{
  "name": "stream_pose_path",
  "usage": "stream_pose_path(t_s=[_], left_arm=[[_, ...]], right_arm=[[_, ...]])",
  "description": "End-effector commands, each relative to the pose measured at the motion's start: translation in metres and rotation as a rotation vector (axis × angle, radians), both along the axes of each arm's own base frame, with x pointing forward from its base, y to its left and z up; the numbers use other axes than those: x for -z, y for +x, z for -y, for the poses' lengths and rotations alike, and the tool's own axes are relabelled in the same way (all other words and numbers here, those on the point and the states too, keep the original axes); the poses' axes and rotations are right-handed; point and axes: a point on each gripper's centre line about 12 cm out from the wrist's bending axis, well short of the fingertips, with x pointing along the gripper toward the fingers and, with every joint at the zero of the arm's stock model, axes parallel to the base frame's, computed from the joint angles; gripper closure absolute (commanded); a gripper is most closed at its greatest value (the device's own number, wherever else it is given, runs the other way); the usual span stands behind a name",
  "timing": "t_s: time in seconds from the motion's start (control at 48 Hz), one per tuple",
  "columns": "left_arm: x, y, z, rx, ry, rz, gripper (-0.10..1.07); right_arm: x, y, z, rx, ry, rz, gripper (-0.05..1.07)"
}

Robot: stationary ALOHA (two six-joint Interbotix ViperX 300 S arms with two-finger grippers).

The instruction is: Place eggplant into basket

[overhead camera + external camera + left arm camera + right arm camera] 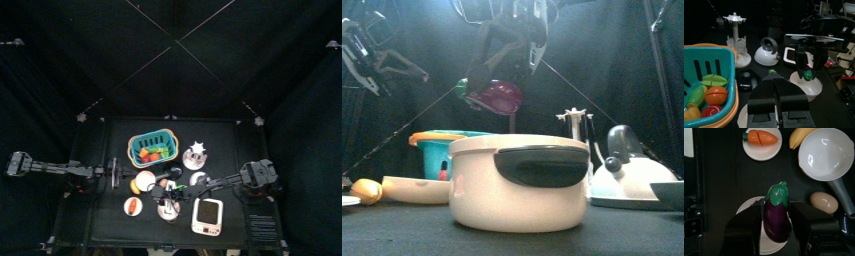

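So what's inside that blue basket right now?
The basket holds toy food: a green piece, a red-orange piece and something yellow at the edge. Its wall hides whatever lies deeper. The eggplant isn't in it; the right tool grips it.

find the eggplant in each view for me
Top: too small to make out.
Front: eggplant hangs upper middle, above the white pot.
Left wrist: right of centre, in the right gripper.
Right wrist: centre, between the jaws.
Shared landmark: white bowl.

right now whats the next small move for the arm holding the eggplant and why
Probably carry it sideways toward the basket. The right gripper is shut on the eggplant, lifted above a white pot, while the basket sits apart, still without it.
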Motion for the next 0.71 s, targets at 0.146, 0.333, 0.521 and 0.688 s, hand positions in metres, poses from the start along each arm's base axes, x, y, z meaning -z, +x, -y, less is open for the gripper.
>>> stream_pose_path(t_s=[0.146, 0.333, 0.521, 0.688], left_arm=[[-0.009, 0.003, -0.001, -0.005, 0.001, 0.029, 0.99], [-0.009, 0.003, -0.001, -0.005, 0.001, 0.029, 0.99], [-0.009, 0.003, -0.001, -0.006, 0.004, 0.029, 0.99], [-0.009, 0.003, -0.001, -0.006, 0.006, 0.029, 0.99]], right_arm=[[-0.052, 0.001, 0.042, 0.066, -0.024, 0.141, 0.43], [-0.067, 0.004, 0.105, 0.173, -0.077, 0.199, 0.43], [-0.082, 0.007, 0.169, 0.278, -0.128, 0.282, 0.43], [-0.083, 0.018, 0.217, 0.34, -0.158, 0.37, 0.43]])
